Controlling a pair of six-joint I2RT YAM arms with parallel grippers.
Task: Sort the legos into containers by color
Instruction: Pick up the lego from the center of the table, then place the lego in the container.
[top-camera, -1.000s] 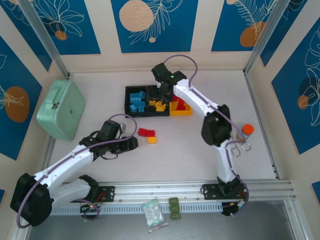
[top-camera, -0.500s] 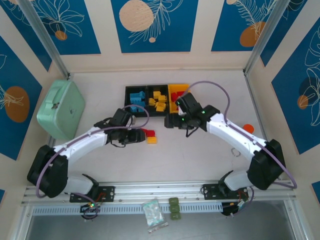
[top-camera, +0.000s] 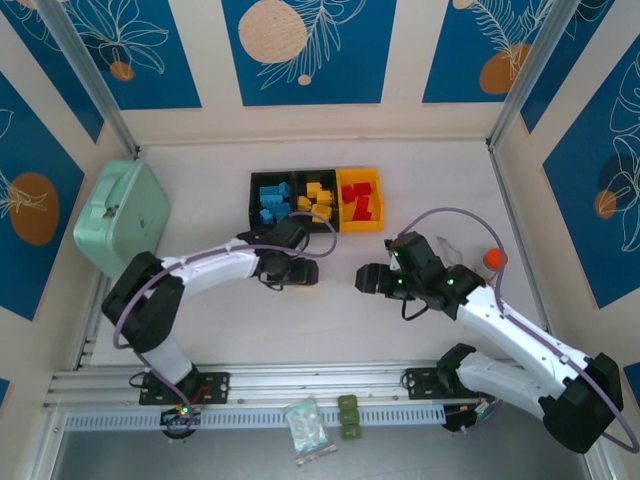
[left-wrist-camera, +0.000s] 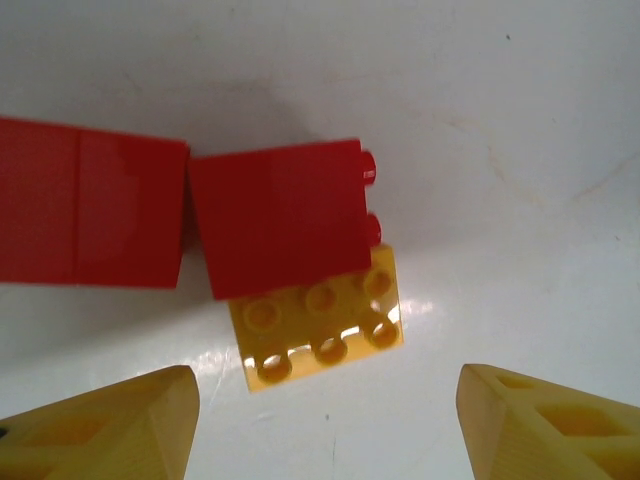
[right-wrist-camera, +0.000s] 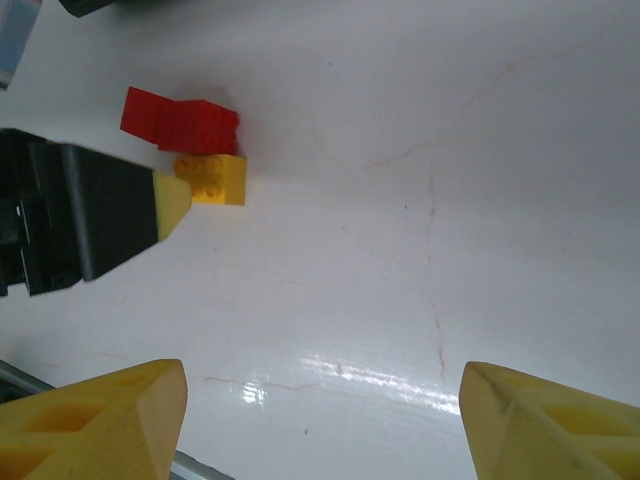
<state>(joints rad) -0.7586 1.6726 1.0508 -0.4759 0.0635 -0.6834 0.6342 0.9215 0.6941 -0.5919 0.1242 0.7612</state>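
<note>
On the white table lie two red legos (left-wrist-camera: 90, 215) (left-wrist-camera: 275, 215) and one yellow lego (left-wrist-camera: 320, 325), touching in a cluster. My left gripper (left-wrist-camera: 325, 430) hovers just over them, open, with the yellow brick just ahead of its fingertips. From above, the left gripper (top-camera: 305, 272) covers this cluster. My right gripper (top-camera: 362, 279) is open and empty over bare table to the right; its wrist view shows the red legos (right-wrist-camera: 180, 122), the yellow lego (right-wrist-camera: 212, 180) and a left gripper finger (right-wrist-camera: 172, 200). The containers stand in a back row: black with blue legos (top-camera: 270, 200), black with yellow (top-camera: 317, 198), yellow-orange with red (top-camera: 360, 198).
A large mint-green case (top-camera: 120, 215) sits at the left edge. An orange-capped object (top-camera: 492, 258) stands by the right arm. Green blocks (top-camera: 348, 415) and a small plastic bag (top-camera: 305, 425) lie beyond the front rail.
My left gripper has slid right until it sits over the loose bricks. My right arm has swung back from the containers to the table's near right.
</note>
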